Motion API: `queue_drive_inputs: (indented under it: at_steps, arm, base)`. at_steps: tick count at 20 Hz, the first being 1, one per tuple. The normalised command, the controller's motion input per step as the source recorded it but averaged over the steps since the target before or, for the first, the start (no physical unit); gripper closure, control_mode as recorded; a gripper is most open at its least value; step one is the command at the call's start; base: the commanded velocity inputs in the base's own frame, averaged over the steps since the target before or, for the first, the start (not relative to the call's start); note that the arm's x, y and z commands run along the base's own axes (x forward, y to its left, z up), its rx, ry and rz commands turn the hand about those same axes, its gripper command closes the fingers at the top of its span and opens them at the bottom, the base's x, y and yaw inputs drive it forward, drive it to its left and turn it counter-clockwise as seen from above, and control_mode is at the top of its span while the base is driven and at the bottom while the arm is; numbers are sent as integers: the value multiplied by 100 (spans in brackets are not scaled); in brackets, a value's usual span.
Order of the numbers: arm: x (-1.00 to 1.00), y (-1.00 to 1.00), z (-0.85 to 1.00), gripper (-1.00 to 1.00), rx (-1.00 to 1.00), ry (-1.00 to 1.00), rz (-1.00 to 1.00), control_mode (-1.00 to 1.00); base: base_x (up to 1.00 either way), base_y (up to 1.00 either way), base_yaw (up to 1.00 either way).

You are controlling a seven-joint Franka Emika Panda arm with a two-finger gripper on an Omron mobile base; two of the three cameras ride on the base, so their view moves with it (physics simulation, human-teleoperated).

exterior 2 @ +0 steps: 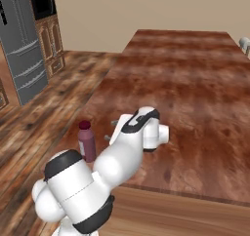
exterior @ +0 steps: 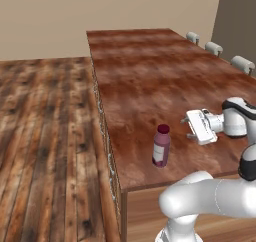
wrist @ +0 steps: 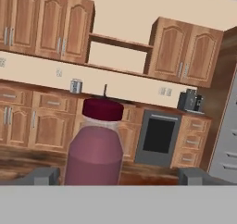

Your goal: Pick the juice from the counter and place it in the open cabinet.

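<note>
reddish-brown wood counter (exterior: 150, 76) above plank floor (exterior: 45, 136) bears the upright juice (exterior: 161, 146); claw (exterior: 190, 127) spread apart beside it.

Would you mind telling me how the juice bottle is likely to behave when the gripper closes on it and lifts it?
The juice stands upright, taller than wide, near the counter edge, so a sideways nudge could tip it. Its round body might roll if toppled. It looks full of dark liquid, so probably heavy for its size. The gripper is open beside it.
</note>
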Motion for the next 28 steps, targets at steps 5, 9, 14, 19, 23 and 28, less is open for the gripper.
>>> queue_drive_inputs:
  at_steps: [5, 9, 14, 19, 23, 28]
  arm:
    - [0, 22, -1, -100, 0, 2, 0, -100]
    - [0, 20, 0, -100, 1, 3, 0, -100]
    - [0, 21, -2, -100, 2, 4, 0, -100]
    - [0, 18, -1, -100, 3, 3, 0, -100]
    - [0, 18, 0, -100, 3, 2, 0, -100]
    - [0, 19, 0, -100, 2, 2, 0, -100]
  base:
    - [0, 0, 0]
    - [0, 0, 0]
    - [0, 0, 0]
    - [0, 0, 0]
    - [0, 0, 0]
    - [0, 0, 0]
